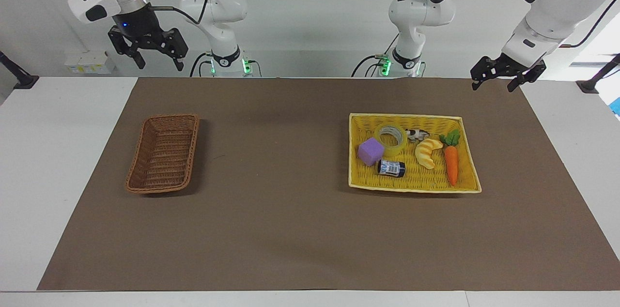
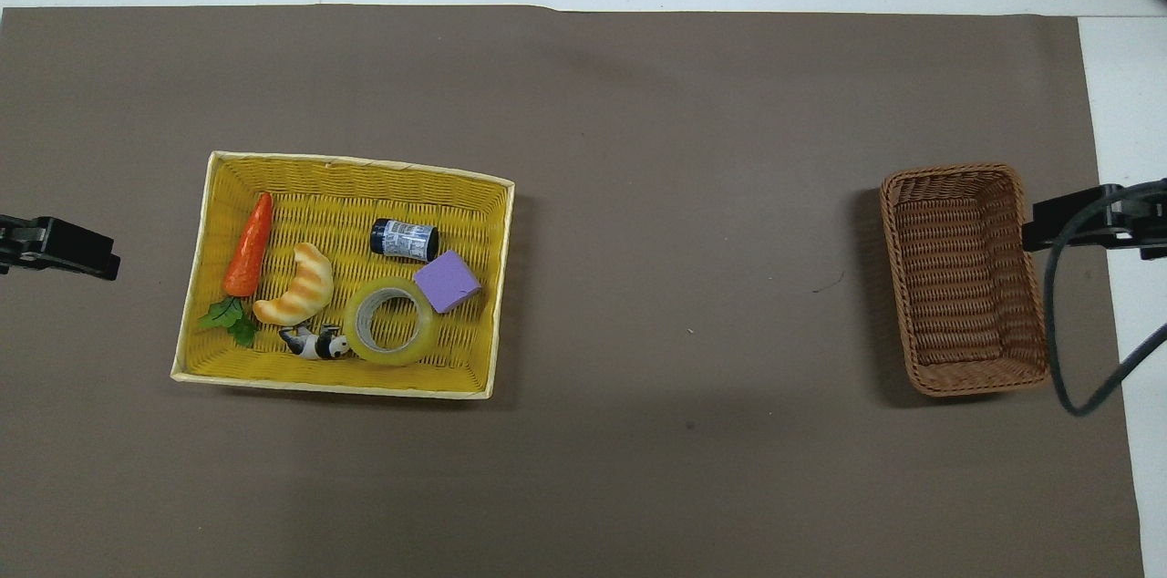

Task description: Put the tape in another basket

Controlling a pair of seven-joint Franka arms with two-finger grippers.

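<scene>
The tape point(image 1: 400, 146) lies flat in the yellow woven tray point(image 1: 411, 116), at the side nearer the robots, between a purple cube and a small toy panda. It also shows in the overhead view point(image 2: 392, 357). The dark brown wicker basket point(image 1: 164, 157) stands empty toward the right arm's end of the table, also seen from overhead point(image 2: 962, 277). My right gripper point(image 1: 161, 66) hangs open and empty, high over the table's edge near the brown basket. My left gripper point(image 1: 493, 88) is open and empty, raised over the mat's corner near the tray.
The yellow tray point(image 2: 356, 161) also holds a purple cube point(image 2: 447, 281), a small dark jar point(image 2: 404, 239), a croissant toy point(image 2: 296, 286), a toy carrot point(image 2: 249, 248) and a toy panda point(image 2: 314, 344). A brown mat point(image 1: 281, 191) covers the table between the two baskets.
</scene>
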